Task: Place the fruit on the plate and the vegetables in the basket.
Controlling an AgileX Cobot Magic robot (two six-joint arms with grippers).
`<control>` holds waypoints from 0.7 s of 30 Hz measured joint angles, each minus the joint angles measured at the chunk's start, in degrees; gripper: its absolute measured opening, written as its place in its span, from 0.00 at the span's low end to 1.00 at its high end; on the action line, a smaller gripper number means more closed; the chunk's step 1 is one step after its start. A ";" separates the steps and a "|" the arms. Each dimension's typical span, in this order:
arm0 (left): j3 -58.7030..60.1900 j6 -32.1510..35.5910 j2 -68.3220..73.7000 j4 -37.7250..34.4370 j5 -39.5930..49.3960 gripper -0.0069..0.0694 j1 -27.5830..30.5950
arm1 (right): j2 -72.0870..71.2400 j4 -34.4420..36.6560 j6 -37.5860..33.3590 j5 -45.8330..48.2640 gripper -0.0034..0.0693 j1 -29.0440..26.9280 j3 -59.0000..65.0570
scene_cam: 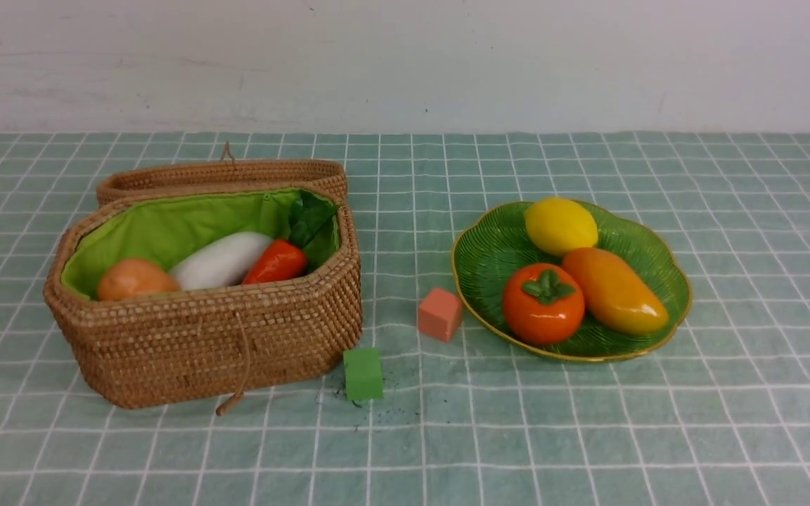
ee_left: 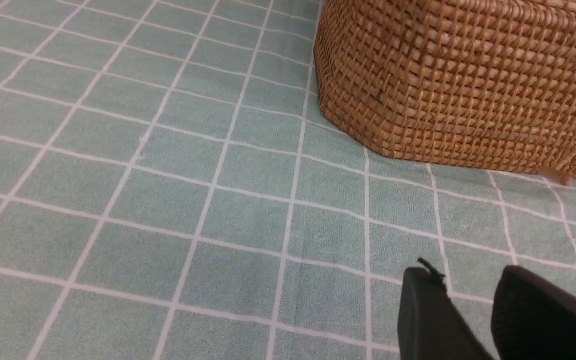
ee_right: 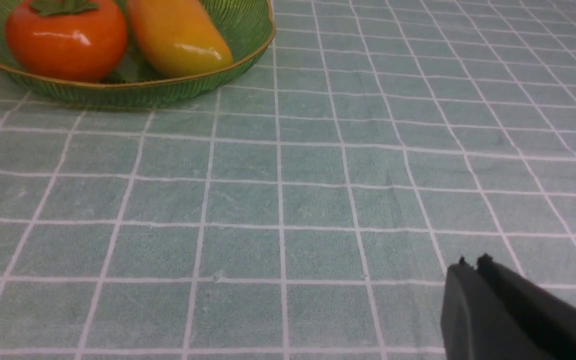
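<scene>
The green plate (scene_cam: 489, 253) sits right of centre and holds the yellow lemon (scene_cam: 560, 225), the mango (scene_cam: 614, 289) and the persimmon (scene_cam: 543, 303). The wicker basket (scene_cam: 208, 344) stands at the left with its lid back. In it lie the potato (scene_cam: 135, 279), the long white vegetable (scene_cam: 221, 260) and the carrot (scene_cam: 276, 261). No eggplant shows. Neither arm shows in the front view. My left gripper (ee_left: 470, 272) is open and empty over the cloth near the basket wall (ee_left: 458, 80). My right gripper (ee_right: 473, 261) is shut and empty, apart from the plate (ee_right: 133, 90).
A salmon cube (scene_cam: 439, 314) lies just left of the plate. A green cube (scene_cam: 363, 373) lies by the basket's front right corner. A green checked cloth (scene_cam: 588, 436) covers the table. A white wall stands at the back.
</scene>
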 joint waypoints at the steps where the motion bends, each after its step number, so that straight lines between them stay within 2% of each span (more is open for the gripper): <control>1: 0.00 0.00 0.00 0.00 0.00 0.35 0.00 | 0.00 0.00 0.00 0.00 0.07 0.00 0.00; 21: 0.00 0.00 0.00 0.00 0.00 0.36 0.00 | 0.00 0.00 0.00 0.00 0.10 0.00 0.00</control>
